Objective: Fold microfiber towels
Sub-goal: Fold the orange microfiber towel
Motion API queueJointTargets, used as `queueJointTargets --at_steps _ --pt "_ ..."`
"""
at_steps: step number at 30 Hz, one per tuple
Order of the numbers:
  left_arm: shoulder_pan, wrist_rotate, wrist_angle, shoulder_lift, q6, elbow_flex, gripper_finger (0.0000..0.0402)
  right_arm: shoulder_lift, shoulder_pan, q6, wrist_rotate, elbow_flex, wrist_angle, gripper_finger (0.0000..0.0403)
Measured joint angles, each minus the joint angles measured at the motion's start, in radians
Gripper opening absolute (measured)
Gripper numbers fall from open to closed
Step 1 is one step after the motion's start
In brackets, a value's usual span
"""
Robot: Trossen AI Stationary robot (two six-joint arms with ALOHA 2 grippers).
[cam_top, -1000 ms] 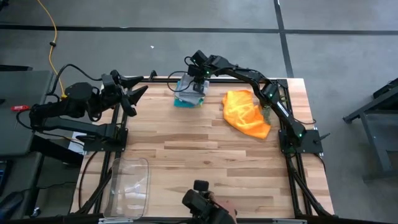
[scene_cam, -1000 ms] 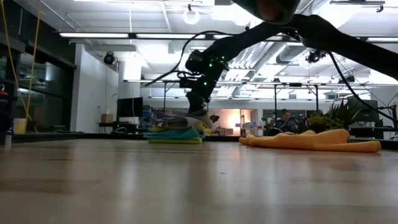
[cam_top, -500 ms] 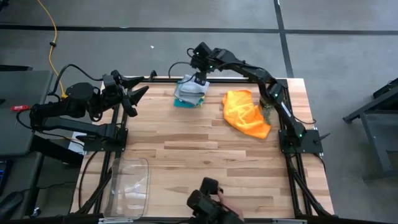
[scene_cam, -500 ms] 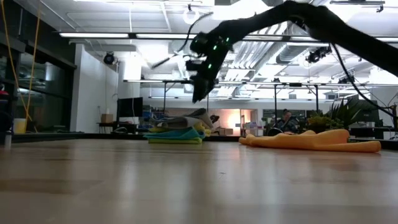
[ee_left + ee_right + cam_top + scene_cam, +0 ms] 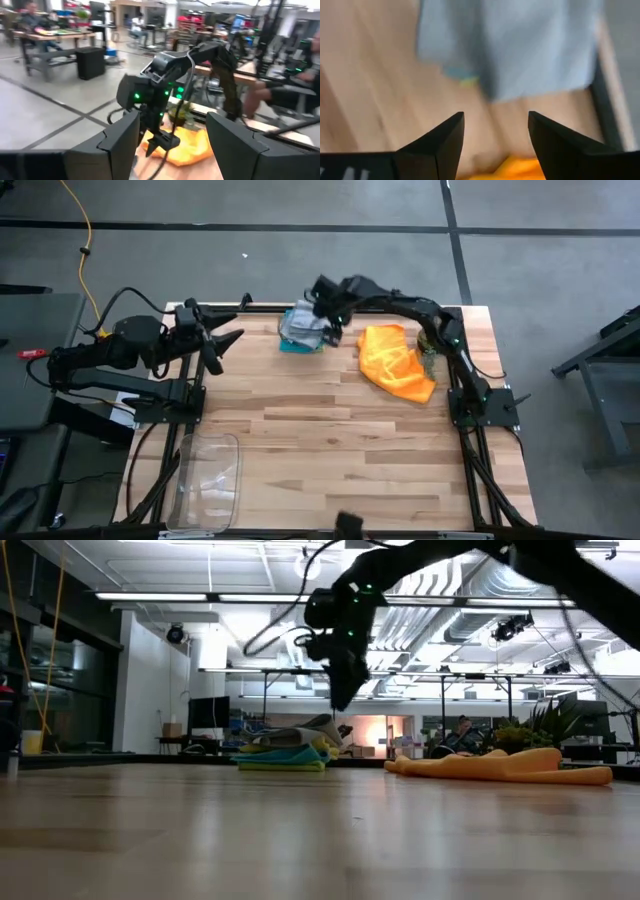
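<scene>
Hovering with jaws parted and empty above the folded stack [image 5: 301, 330], grey towel [image 5: 510, 45] topmost, at the bench [image 5: 330, 440] far edge, right hand [image 5: 330, 332] likely next reaches the unfolded orange towel [image 5: 395, 360] beside it; left hand [image 5: 222, 344] open, idle at the bench's left edge.

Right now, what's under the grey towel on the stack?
Under the grey towel, teal, yellow and lime green edges show in the low view. Their middles are covered.
</scene>
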Motion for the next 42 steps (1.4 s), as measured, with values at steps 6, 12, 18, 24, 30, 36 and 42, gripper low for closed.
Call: queueJointTargets --at_steps 6,12,18,24,30,36,42 --pt "0.000 0.082 -0.019 -0.008 0.008 0.000 0.0218 -0.370 0.105 0.196 0.038 -0.575 0.270 0.0193" --pt "0.000 0.120 -0.018 -0.005 0.030 0.000 0.0218 -0.775 0.250 0.646 0.176 -1.015 0.503 0.0193" --pt "0.000 0.190 0.045 0.030 0.046 0.000 0.0218 -0.932 0.340 0.938 0.307 -1.204 0.498 0.0192" --pt "0.000 0.246 0.204 0.108 0.046 0.000 0.0211 -0.939 0.346 0.890 0.326 -1.283 0.699 0.0192" --pt "0.000 0.261 0.269 0.197 -0.004 0.000 0.0168 -0.939 0.373 0.626 0.049 -1.315 1.135 0.0192" --pt "-0.038 0.262 0.272 0.245 -0.052 0.000 0.0110 -1.002 0.404 0.544 -0.073 -1.315 1.413 0.0192" --pt "-0.091 0.248 0.427 0.260 -0.033 -0.095 0.0020 -1.150 0.437 0.475 -0.075 -1.315 1.392 0.0146"
